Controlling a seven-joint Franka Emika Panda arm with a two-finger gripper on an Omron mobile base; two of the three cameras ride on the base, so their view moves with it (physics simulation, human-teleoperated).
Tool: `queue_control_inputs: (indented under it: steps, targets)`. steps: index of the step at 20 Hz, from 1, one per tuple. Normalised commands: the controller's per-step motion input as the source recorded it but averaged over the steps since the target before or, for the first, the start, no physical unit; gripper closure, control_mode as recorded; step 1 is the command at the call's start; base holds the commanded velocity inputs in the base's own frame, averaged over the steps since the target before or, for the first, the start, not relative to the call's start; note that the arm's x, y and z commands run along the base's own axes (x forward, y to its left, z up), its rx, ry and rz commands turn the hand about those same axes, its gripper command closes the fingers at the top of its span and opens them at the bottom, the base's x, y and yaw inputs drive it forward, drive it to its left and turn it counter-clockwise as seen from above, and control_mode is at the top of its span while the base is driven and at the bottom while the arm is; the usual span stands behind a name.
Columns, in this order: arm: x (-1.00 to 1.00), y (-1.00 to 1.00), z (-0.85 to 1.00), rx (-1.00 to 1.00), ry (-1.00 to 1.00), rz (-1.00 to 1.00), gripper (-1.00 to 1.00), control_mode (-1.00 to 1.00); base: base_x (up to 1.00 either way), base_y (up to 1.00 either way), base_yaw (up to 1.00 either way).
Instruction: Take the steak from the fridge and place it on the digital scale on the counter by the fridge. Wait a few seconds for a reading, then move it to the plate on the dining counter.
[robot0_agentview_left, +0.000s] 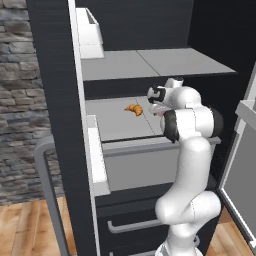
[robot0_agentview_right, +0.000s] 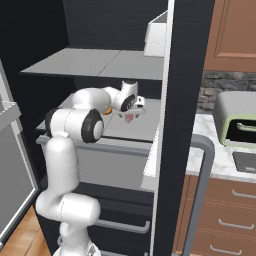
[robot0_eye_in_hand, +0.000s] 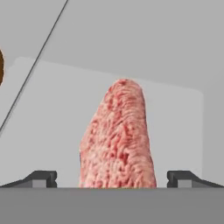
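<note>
End effector (robot0_eye_in_hand: 112, 179) is inside the fridge (robot0_agentview_left: 55, 125), over the middle shelf (robot0_agentview_left: 115, 122). Its jaws stand at full spread w/ nothing held; in the hand view the two dark tips (robot0_eye_in_hand: 41, 178) sit far apart at the bottom, one each side of the meat.

The steak (robot0_eye_in_hand: 118, 140) lies straight ahead of the end effector, centred btwn the tips. Its long axis runs away from the hand, i.e. along the line the hand is looking, so the jaws span its short width, not its length. Near end of the slab drops out of sight at the bottom of that view, so can't tell whether the tips are touching it yet or just beside it. Looks to me like the pre-grasp step: tips straddle it, close not yet made. Only one arm here, so no choice of hand.

From the right base view the steak (robot0_agentview_right: 129, 117) shows as a small pink bit just under the hand, flat on the grey shelf. Whether the tips are down to shelf level I can't make out from either base view.

Outward: an orange croissant (robot0_agentview_left: 133, 108) sits on the same shelf, to the arm's left of the hand and apart from the steak. Prob. no obstacle, but a sideways drift could nudge it. Beyond the fridge's right door, the digital scale (robot0_agentview_right: 245, 161) lies on the counter beside a green-trimmed toaster oven (robot0_agentview_right: 235, 125).
</note>
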Motion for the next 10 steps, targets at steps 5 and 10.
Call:
queue_control_inputs:
  steps: [5,10]
  targets:
    - [0.22,0.00,-0.26,0.00,0.00,0.00,-1.00,-1.00,0.00,0.00,0.00]
    - [0.00,0.00,-0.30,0.00,0.00,0.00,-1.00,-1.00,0.00,0.00,0.00]
